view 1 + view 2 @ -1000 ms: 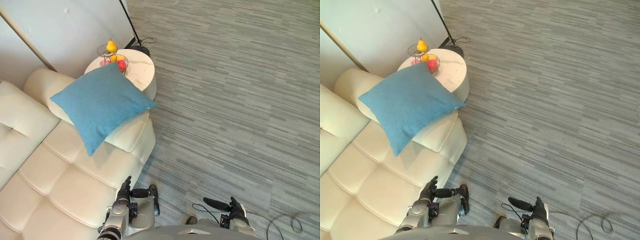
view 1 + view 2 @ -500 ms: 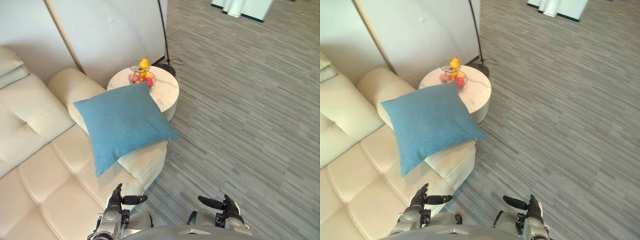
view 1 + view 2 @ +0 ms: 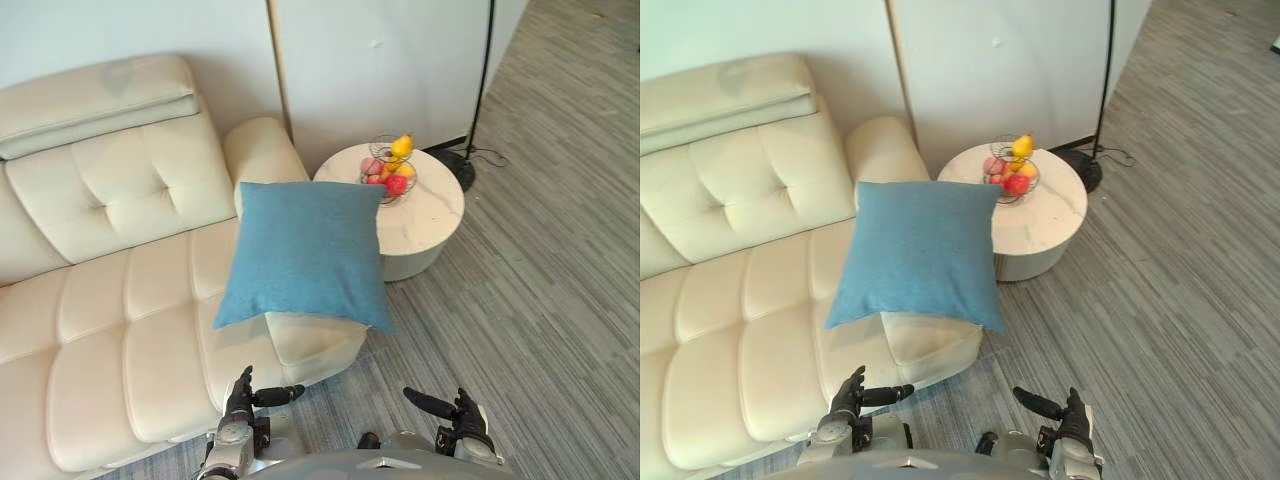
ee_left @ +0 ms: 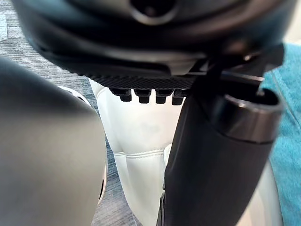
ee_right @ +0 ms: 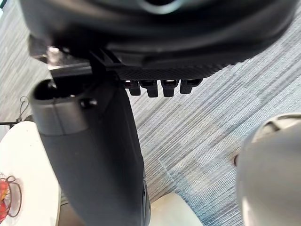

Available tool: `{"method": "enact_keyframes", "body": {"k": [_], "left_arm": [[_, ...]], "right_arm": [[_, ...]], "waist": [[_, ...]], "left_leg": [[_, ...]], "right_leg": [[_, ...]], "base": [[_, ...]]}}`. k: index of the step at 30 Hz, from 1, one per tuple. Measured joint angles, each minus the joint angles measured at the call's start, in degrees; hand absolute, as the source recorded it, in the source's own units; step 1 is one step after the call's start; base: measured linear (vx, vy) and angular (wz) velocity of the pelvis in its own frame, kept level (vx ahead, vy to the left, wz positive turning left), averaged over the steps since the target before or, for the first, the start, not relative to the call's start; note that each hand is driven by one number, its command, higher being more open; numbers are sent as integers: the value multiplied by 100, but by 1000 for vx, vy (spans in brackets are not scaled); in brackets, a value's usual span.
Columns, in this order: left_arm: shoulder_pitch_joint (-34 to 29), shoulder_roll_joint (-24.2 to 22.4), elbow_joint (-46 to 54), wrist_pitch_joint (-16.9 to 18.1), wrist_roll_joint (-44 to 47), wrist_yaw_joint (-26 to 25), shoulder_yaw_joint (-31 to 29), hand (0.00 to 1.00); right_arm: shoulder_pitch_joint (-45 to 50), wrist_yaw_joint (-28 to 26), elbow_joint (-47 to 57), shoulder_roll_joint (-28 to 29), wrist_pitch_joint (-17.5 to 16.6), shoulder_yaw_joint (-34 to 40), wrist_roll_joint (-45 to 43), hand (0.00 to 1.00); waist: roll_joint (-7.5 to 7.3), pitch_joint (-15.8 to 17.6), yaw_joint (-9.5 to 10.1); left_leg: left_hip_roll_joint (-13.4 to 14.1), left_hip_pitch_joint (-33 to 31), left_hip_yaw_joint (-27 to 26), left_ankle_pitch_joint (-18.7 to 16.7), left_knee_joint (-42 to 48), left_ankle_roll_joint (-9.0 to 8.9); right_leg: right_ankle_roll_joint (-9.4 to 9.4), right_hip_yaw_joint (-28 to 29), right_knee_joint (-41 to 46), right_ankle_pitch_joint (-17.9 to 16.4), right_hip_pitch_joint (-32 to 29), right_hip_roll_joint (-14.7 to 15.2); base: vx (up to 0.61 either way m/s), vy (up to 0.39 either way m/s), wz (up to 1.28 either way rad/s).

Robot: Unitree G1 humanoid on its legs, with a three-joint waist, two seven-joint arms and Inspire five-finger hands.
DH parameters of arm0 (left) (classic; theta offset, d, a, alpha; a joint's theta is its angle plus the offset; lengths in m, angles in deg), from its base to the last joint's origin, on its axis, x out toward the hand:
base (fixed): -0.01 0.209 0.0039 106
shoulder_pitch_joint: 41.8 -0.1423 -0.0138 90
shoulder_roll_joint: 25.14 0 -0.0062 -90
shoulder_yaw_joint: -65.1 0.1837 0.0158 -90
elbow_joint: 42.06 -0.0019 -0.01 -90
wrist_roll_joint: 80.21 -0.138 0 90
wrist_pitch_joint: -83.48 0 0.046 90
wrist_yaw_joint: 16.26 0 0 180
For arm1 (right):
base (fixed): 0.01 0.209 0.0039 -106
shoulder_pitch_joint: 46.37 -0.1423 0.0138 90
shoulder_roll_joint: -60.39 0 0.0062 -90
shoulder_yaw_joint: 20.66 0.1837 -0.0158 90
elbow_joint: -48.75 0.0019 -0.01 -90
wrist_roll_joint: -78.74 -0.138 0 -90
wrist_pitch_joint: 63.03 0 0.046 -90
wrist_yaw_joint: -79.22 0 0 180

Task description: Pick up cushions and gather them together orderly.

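Sofa: a cream, button-tufted leather sofa [image 3: 110, 300] takes up the left half of the scene. Its back stands against a pale wall [image 3: 380, 60], and its rounded armrest [image 3: 262, 150] closes off the right end.
Left hand: the left hand [image 3: 242, 395] hangs low, just in front of the sofa's front edge. Its fingers are straight and apart, the thumb juts out sideways, and it holds nothing. It is well apart from the cushion.
Cushion: one blue square fabric cushion [image 3: 305, 255] lies tilted across the right end of the sofa. Its upper edge rests over the armrest and its lower edge over the end seat pad. The lower right corner overhangs the sofa's side above the floor. Its upper right corner comes up to the side table's rim; whether they touch cannot be told.
Fruit basket: a dark wire basket [image 3: 388, 177] stands on the tabletop near the cushion's upper right corner. It holds red and pink fruit with a yellow pear on top.
Tabletop: a round white marble-look tabletop [image 3: 435, 210] sits just beside the sofa's armrest.
Right hand: the right hand [image 3: 462, 420] hangs low over the floor. Its fingers are relaxed and spread, the thumb points inward, and it is empty.
Lamp: a thin black floor-lamp pole [image 3: 484, 70] rises from a dark round base [image 3: 458, 166] behind the table.
Floor: grey striped carpet [image 3: 540, 300] covers the right side.
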State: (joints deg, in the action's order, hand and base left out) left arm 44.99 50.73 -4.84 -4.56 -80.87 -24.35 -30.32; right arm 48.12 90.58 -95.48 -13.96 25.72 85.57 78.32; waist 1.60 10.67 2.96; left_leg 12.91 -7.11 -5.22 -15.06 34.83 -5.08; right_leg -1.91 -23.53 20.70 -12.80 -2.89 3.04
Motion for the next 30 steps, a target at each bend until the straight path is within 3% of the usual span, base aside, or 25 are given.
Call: {"method": "enact_keyframes", "body": {"k": [1,3,4,7,9,12,17,22,30], "left_arm": [[0,7,14,0,2,-6,-20,100],[4,-8,8,-1,3,-6,3,100],[18,-22,-38,-4,7,-4,44,100],[15,78,-74,-3,8,-12,220,100],[4,157,-186,-18,16,0,302,100],[-26,197,-258,-13,14,-13,326,100],[-35,227,-257,-12,14,0,460,100],[-273,317,252,-18,51,-19,360,100],[-734,512,1376,-8,466,-137,-517,100]], "right_arm": [[19,4,35,-6,-4,1,-30,100],[14,11,143,-26,-12,7,-137,100],[-23,9,169,-59,-16,51,-195,100],[-45,-6,63,72,-2,42,-196,100],[-42,-13,28,101,-2,39,-196,100],[-49,-5,-40,62,-6,46,-192,100],[-92,57,168,8,-3,47,-187,100],[159,182,1505,-84,-1,165,-170,100],[366,267,2867,-217,-10,779,75,100]], "waist": [[-32,0,19],[10,-45,20],[56,-85,19],[-98,-178,39],[-140,-202,28],[-139,-237,-4],[-154,-239,-39],[-179,-258,-115],[-147,-406,-165]], "left_leg": [[188,-10,-606,23,-135,48],[218,-10,-1012,307,-628,229],[91,65,-1146,440,-1075,141],[-215,238,-1130,665,-1811,69],[-346,363,-1113,800,-2018,118],[-557,822,-1128,1073,-2655,154],[-676,995,-1137,1321,-3160,199],[-784,1141,-1150,1505,-3560,248],[-897,1205,-1160,1756,-4006,287]], "right_leg": [[1,-195,-155,0,204,11],[7,-316,-205,4,227,64],[81,-348,-228,47,203,138],[212,-357,-553,177,225,227],[271,-355,-726,269,367,282],[365,-288,-1102,490,702,304],[370,-197,-1292,672,706,290],[397,-5,-1469,879,690,288],[430,173,-1590,995,598,286]], "base": [[120,-60,73],[123,59,55],[160,160,60],[125,137,42],[82,91,22],[34,87,9],[-50,43,-2],[-95,58,-9],[-96,40,-2]]}}
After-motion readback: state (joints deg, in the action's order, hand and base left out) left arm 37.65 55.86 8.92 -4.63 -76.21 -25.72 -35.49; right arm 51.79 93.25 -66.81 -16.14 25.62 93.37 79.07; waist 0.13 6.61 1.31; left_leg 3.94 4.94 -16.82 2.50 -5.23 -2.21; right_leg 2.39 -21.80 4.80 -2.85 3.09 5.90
